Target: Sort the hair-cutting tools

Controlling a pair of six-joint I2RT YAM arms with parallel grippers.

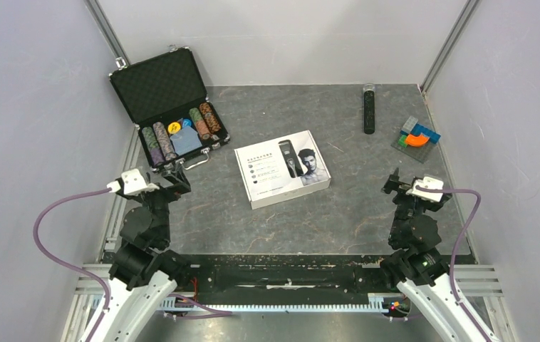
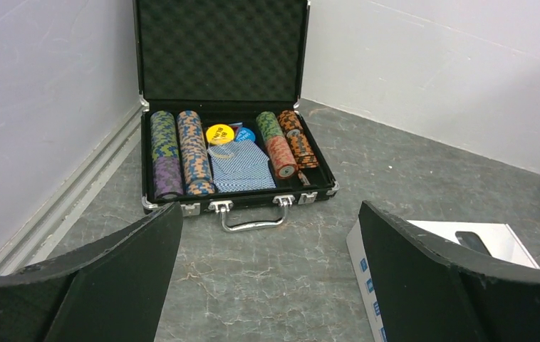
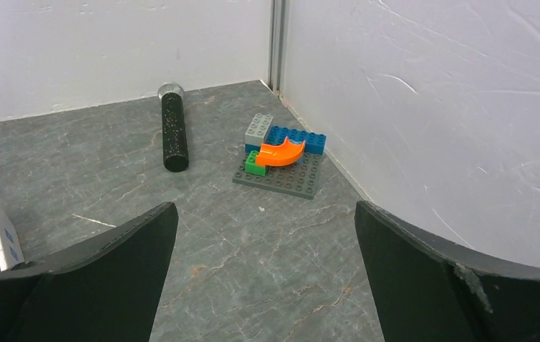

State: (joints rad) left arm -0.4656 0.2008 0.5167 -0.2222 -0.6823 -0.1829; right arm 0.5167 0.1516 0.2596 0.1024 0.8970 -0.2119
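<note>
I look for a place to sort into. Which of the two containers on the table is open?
The black case at the far left: its lid stands up and chips show inside. The white box lies shut.

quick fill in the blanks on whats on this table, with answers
1. The lid of the chip case stands ____.
2. The curved brick on the grey plate is ____.
3. The black stick lies nearer the ____ arm.
4. The left fingers and the right fingers hold ____.
Missing: open; orange; right; nothing.
</note>
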